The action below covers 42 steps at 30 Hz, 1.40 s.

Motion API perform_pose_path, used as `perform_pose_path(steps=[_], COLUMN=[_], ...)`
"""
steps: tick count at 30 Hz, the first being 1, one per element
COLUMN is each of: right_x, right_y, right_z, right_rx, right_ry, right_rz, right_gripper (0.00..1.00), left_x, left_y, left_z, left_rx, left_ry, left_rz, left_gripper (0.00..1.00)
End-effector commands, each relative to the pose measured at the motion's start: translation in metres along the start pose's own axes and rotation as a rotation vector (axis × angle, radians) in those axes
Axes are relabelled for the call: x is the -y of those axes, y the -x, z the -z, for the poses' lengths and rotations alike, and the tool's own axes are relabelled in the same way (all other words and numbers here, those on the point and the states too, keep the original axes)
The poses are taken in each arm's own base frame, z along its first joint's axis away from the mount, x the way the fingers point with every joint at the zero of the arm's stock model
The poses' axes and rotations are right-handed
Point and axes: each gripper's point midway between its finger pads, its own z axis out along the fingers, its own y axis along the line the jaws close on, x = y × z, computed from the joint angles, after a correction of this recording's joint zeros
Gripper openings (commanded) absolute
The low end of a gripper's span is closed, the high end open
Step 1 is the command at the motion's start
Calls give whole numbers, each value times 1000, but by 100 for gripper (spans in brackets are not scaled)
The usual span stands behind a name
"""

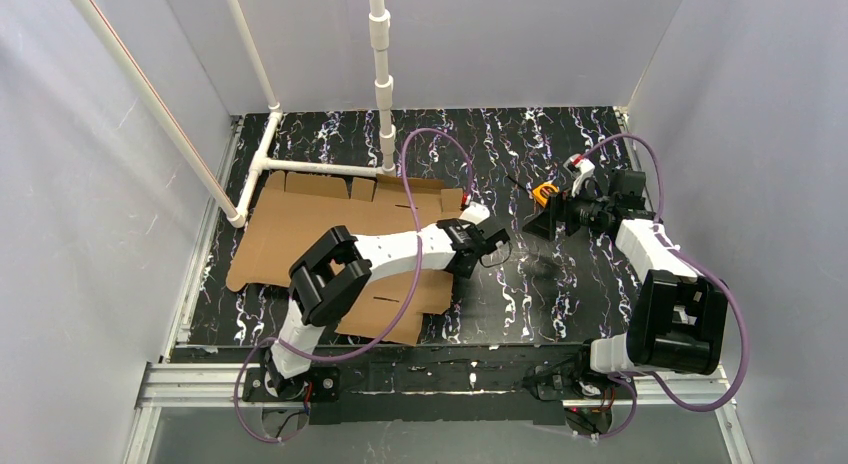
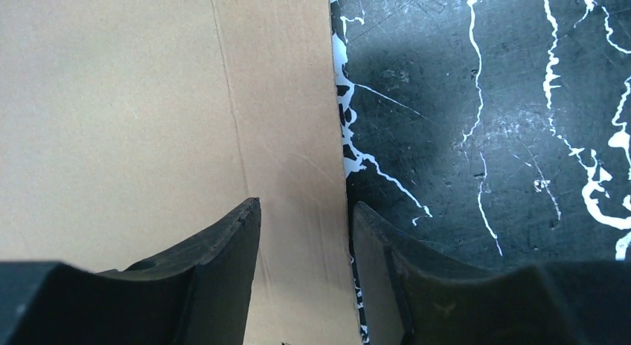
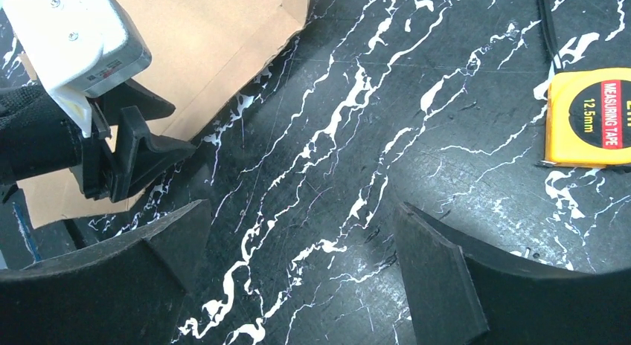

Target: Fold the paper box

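Where the left fingers (image 2: 223, 271) stand about half apart with nothing gripped, one hangs over the paper box (image 2: 134, 122) and the other over the black marbled surface (image 2: 484, 100). The box's right edge runs between them toward 12 o'clock. The box lies flat, spreading to 9 o'clock of them. The right fingers (image 3: 446, 285) gape wide and empty above the surface, with the box's corner at 11 o'clock and an orange tape measure (image 3: 591, 118) at 2 o'clock.

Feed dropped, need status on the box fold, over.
Left end effector open, straddling paper box edge. Right end effector open, empty. Box not yet folded. Tape measure clear.
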Motion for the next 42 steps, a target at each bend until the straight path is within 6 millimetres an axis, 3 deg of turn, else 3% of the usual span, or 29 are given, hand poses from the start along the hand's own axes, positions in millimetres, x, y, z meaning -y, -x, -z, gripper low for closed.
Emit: perform_pose_path(steps=[1,6,9,11,13,19,23,25,28,34,42], right_x=[0,-1,-2,-3,-5,-19,-33,-42,-40,-45,-32], right_y=[9,9,9,9,9,5,0,-7,-9,-2,-17], right_z=[-3,-4,-5,-5,-6,-17,-36,-50,-61,-66,-77], right_rx=[23,20,19,20,22,25,22,-5,-14,19,-18], right_ry=[9,14,19,22,29,89,139,148,111,115,7], right_rz=[42,43,44,44,42,-1,-57,-83,-159,-224,-233], right_gripper=[100,100,100,100,100,100,100,100,100,100,100], left_x=[-8,-4,-1,2,4,21,42,53,66,83,98], left_y=[16,17,16,18,22,46,58,62,67,73,74], left_z=[7,5,6,10,18,59,73,74,73,72,68], left_rx=[61,77,86,96,113,192,202,196,187,179,172], left_ry=[65,81,86,78,63,-56,-168,-202,-237,-287,-340], left_rz=[10,3,-6,-5,1,93,202,244,279,292,282], left_gripper=[45,35,21,6,0,0,0,0,0,0,0])
